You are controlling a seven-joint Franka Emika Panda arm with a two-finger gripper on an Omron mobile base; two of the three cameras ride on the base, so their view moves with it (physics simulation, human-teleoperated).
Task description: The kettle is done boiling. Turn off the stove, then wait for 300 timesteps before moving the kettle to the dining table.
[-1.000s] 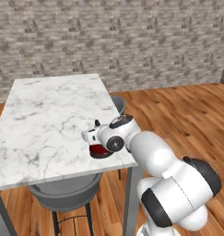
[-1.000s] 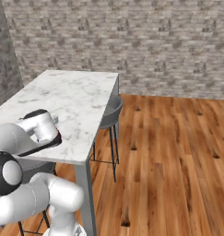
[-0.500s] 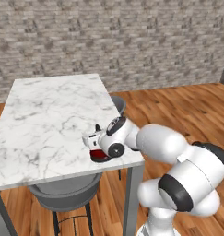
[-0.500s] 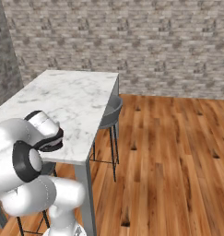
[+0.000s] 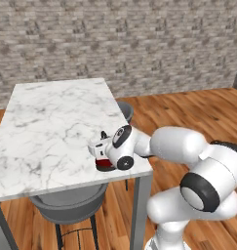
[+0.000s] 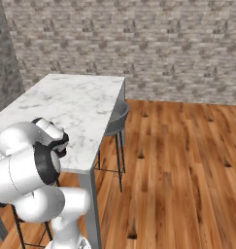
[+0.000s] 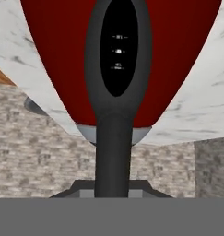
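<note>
One kettle point(image 7: 53, 55) in tool point(image 5: 103, 155), apparently on table point(image 5: 51, 117).

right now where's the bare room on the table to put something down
Most of the dining table is bare marble: the far half toward the brick wall and the whole left side are free. The crowded spot is the near right corner, where the kettle sits at the edge with the pincer shut on its handle. Stools stand beneath the edges.
</note>
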